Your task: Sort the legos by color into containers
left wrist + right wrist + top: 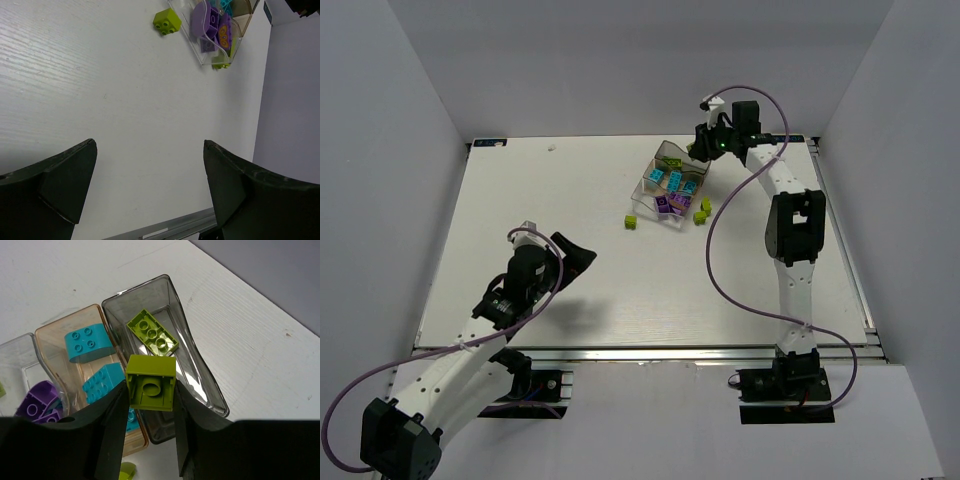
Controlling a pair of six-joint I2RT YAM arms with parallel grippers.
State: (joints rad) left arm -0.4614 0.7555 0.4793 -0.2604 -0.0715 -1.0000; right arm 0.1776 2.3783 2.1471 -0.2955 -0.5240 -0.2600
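Nearest me, at seven o'clock, my left gripper [149,155] hangs wide and empty. Beyond it, a few lime legos [631,221] lie unsorted on the table [570,180] beside the tray [652,165]. Inside the tray, the clear compartment [15,352] has purple bricks [35,402], the tan compartment [46,335] has cyan bricks [87,342], and the grey compartment [197,365] has one lime piece [151,332]. At one o'clock my right gripper [149,400] pinches a lime brick [150,380] above the grey compartment. I judge the sort mostly done.

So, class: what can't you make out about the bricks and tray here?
Right wrist view: the tray's near end, behind the held green brick and fingers.
Top view: that brick in the right pincer, too small, masked by the wrist.
Left wrist view: most of the tray, cut by the top edge.
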